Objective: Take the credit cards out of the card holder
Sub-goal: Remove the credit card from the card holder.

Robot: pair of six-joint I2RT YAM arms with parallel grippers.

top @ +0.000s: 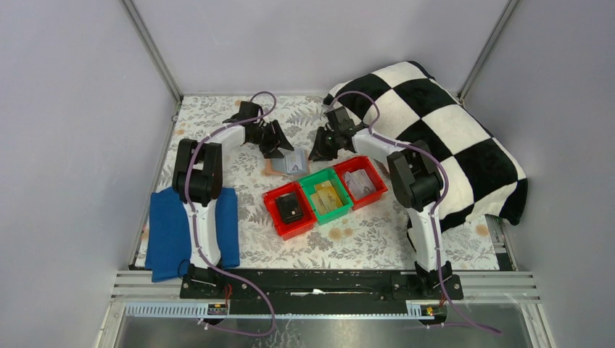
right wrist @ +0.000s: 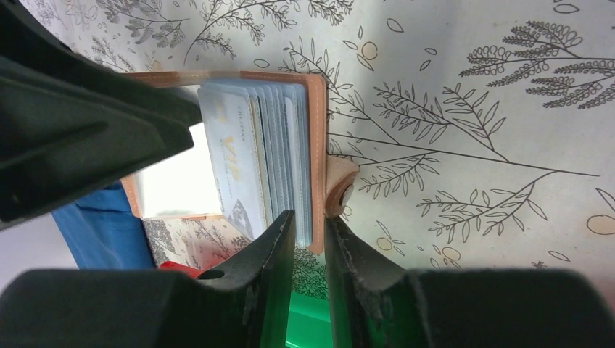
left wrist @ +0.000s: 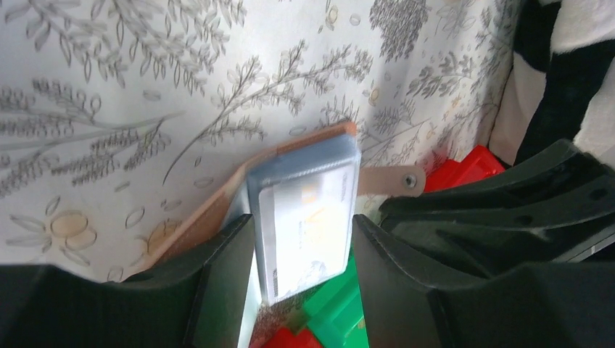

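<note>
Right gripper (right wrist: 310, 221), nearest the lens in your right wrist view: its two fingers stand almost together, nipping the near edge of the card holder (right wrist: 316, 109), with the pink cover and the ends of the inner sleeves caught between them. The holder lies open on the table (right wrist: 471, 87). Its snap tab (right wrist: 339, 190) sticks out just beside the right-hand finger. The credit cards (right wrist: 270, 145) fan out in the holder as overlapping pale stripes. The topmost bears the gold letters "VIP"; the finer print on it is too small for you to read.

Left gripper (left wrist: 301, 225), in your left wrist view: its fingers stand partly apart, and the topmost card shows beyond the gap — not held, and still in its sleeve in the holder. Any writing on the card is blurred here.

From above, you find the holder between the two grippers, just beyond the row of bins (top: 326, 196) — red, green, red — on the flower-patterned table.
</note>
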